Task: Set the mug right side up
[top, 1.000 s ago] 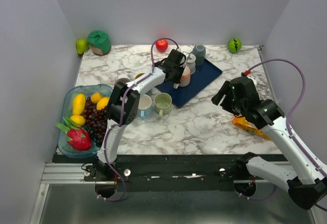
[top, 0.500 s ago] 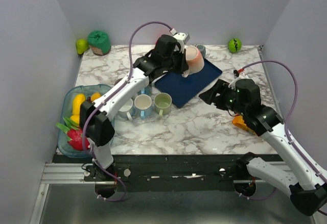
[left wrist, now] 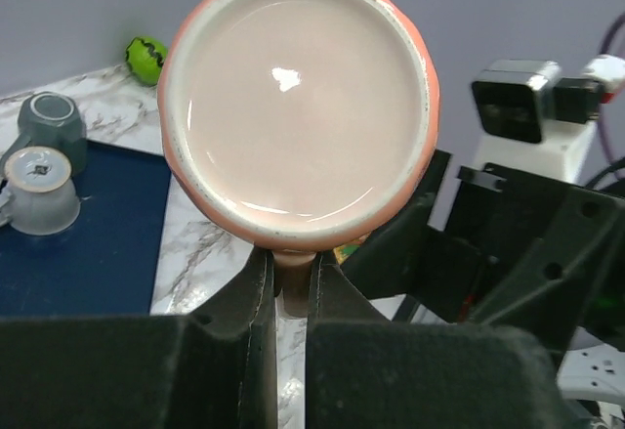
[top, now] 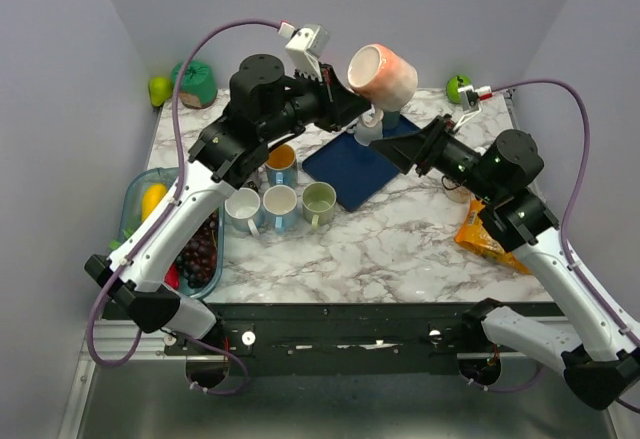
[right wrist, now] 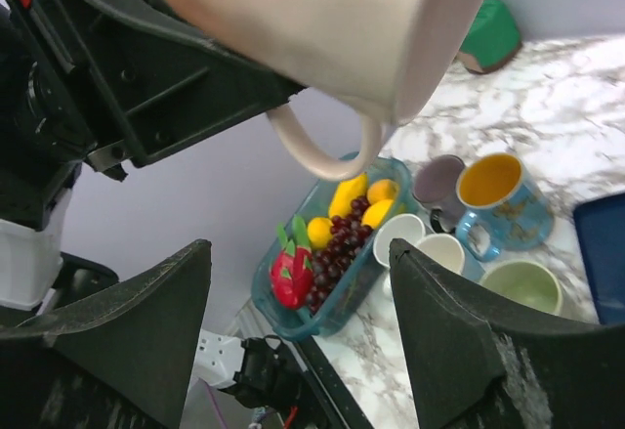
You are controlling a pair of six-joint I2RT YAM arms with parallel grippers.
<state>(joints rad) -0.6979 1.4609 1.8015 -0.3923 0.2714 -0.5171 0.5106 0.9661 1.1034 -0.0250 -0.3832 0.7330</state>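
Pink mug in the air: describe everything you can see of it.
The pink mug looks like glazed ceramic: salmon outside, one loop handle. It hangs above the table, tipped on its side, a pale glossy round end toward the left wrist camera; mouth or base, I cannot tell. The left gripper clamps it at the handle; nothing else touches it.

A lab test cell is indicated: the marbled bench [top: 400, 249] is enclosed by plain walls [top: 60, 79] and fronted by aluminium rail [top: 120, 337].

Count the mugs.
8 mugs: one in the left gripper, five left of the tray, two upside down on the tray. Others may be hidden.
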